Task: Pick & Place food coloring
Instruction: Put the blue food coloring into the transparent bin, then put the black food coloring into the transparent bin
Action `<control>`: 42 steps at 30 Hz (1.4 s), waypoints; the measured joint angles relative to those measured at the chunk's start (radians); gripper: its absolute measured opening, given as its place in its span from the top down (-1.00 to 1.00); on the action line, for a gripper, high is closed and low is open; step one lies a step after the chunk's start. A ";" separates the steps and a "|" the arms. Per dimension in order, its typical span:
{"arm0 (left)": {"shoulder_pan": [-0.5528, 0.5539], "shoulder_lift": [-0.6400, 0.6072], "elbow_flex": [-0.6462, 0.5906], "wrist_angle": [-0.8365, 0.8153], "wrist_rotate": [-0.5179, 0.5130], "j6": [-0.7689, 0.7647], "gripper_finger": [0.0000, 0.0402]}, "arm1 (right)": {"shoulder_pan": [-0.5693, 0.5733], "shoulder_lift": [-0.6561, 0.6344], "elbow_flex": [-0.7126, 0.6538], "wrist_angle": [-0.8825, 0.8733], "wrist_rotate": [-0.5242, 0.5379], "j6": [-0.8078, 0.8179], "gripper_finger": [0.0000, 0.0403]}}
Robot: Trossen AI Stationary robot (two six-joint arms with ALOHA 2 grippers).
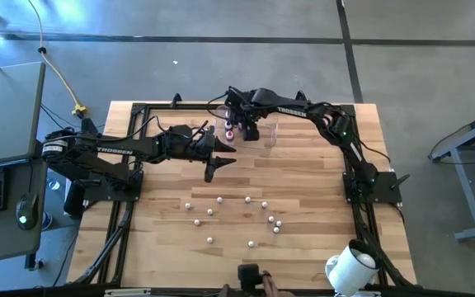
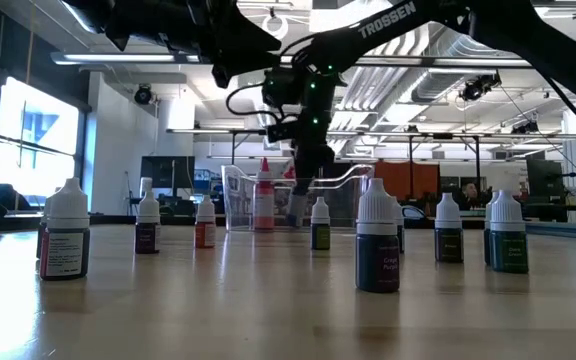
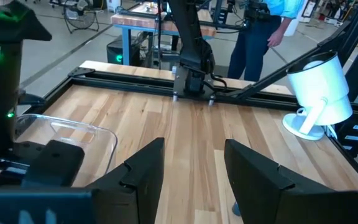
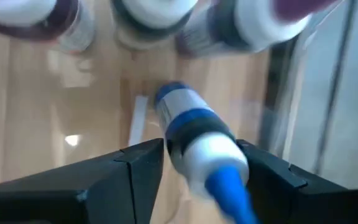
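Bottle going into the tub at the bench's far edge.

Right gripper (image 4: 191, 171) hangs over the tub (image 2: 343, 185), fingers apart around a tilted blue-labelled bottle (image 4: 191, 140) (grip uncertain); release low, beside bottles already there. Left gripper (image 3: 191, 174) waits mid-bench, fingers spread and empty.

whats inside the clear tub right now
A few white-capped food coloring bottles stand in the clear tub, and the right gripper holds a blue-tipped bottle between its fingers over the tub. The arm covers the rest, so no exact count.
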 joint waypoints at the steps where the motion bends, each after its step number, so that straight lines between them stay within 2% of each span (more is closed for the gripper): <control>1: 0.000 0.000 0.000 0.000 0.000 0.000 0.18 | 0.003 -0.001 0.000 0.007 0.019 -0.005 0.05; 13: 0.000 0.000 0.000 0.000 -0.001 0.000 0.18 | 0.032 -0.003 0.000 -0.036 0.214 -0.033 0.04; 18: 0.000 0.000 0.000 0.001 -0.001 0.000 0.18 | 0.058 -0.029 -0.001 -0.118 0.350 -0.024 0.04; 21: 0.000 0.000 0.000 0.000 -0.001 0.000 0.18 | 0.078 -0.070 -0.001 -0.201 0.417 0.010 0.04; 28: 0.000 -0.014 -0.001 -0.008 0.038 0.000 0.18 | 0.134 -0.252 -0.002 -0.264 0.467 0.129 0.04; 32: 0.000 -0.029 0.000 -0.013 0.113 0.000 0.18 | 0.164 -0.395 -0.002 -0.304 0.366 0.223 0.04; 34: 0.000 -0.029 0.000 -0.038 0.163 0.006 0.18 | 0.176 -0.468 -0.002 -0.327 0.236 0.273 0.04; 36: 0.000 -0.029 0.000 -0.066 0.217 0.028 0.18 | 0.184 -0.531 -0.002 -0.342 0.059 0.333 0.04; 39: -0.011 -0.029 0.000 -0.095 0.240 0.073 0.18 | 0.201 -0.602 -0.001 -0.390 -0.196 0.374 0.04; 42: -0.048 -0.038 0.014 -0.174 0.175 0.121 0.18 | 0.238 -0.659 -0.042 -0.428 -0.296 0.380 0.04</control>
